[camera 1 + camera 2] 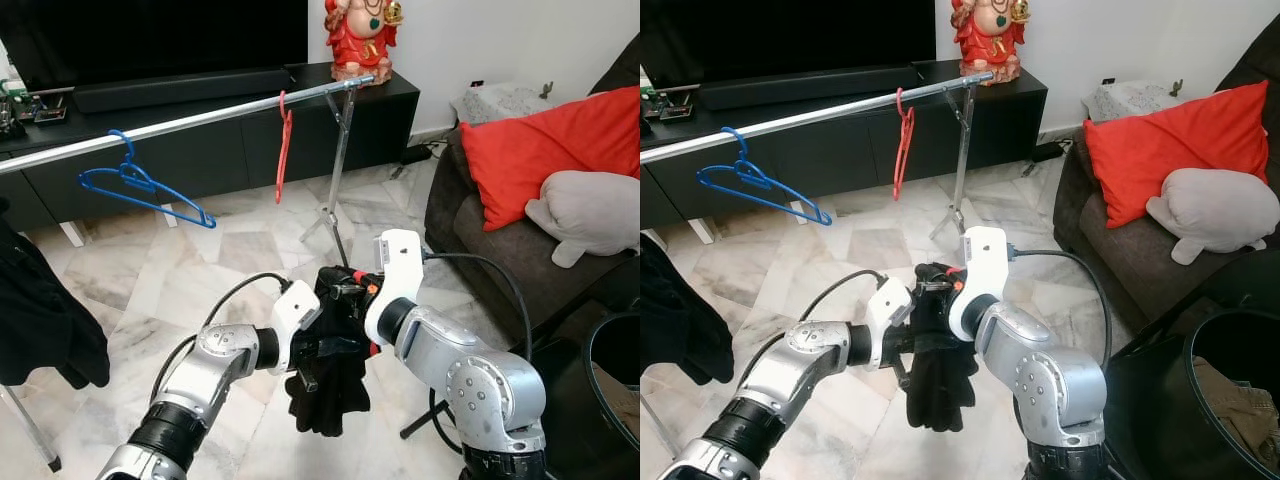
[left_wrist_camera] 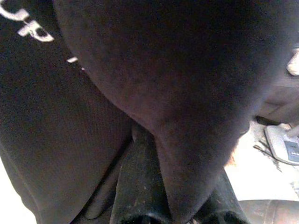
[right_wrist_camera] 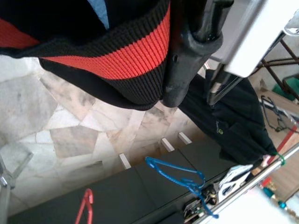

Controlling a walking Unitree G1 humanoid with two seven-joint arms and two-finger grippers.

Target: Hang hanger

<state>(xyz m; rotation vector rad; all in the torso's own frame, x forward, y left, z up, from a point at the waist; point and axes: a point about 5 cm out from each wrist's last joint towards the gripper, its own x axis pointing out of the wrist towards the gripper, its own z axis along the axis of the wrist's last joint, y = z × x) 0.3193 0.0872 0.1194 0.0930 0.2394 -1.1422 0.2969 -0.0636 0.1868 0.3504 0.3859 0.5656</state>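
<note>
A black garment (image 1: 330,390) with a red-striped knit hem (image 3: 121,56) hangs low in front of me, held between both grippers. My left gripper (image 1: 318,350) is shut on its dark cloth (image 2: 163,93) from the left. My right gripper (image 1: 345,288) is shut on the top of the garment, one finger (image 3: 184,60) pressed against the hem. Above and beyond runs a silver rail (image 1: 200,118). A blue hanger (image 1: 140,185) and a red hanger (image 1: 284,145) hang on it, both bare. I cannot tell whether a hanger is inside the garment.
The rail's folding stand (image 1: 335,190) rises from the marble floor just beyond my grippers. Another dark garment (image 1: 40,320) hangs at far left. A black TV console (image 1: 200,150) lies behind, a sofa (image 1: 480,230) with a red cushion (image 1: 555,150) at right, and a basket rim (image 1: 612,330) at lower right.
</note>
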